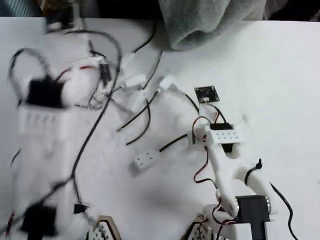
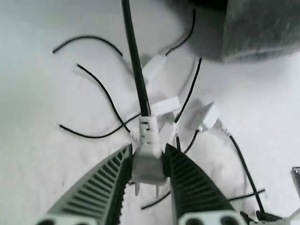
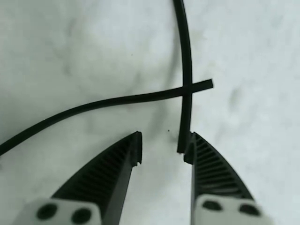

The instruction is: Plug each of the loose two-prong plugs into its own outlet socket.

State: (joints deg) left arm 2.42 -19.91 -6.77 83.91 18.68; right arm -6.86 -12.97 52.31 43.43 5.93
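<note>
My left gripper is shut on a white two-prong plug. The plug's prongs stick out below the fingers, and its black cable runs away over the table. Beyond it lie four white plugs already joined to sockets among thin black leads. In the high view a white outlet socket lies mid-table, with the joined plugs farther back. My right gripper stands open just over the table, and a black cable end touches one finger where two leads cross.
A grey cloth lies at the table's far edge. Black and red wires tangle at the back left around the blurred left arm. A small black board lies beyond the right arm.
</note>
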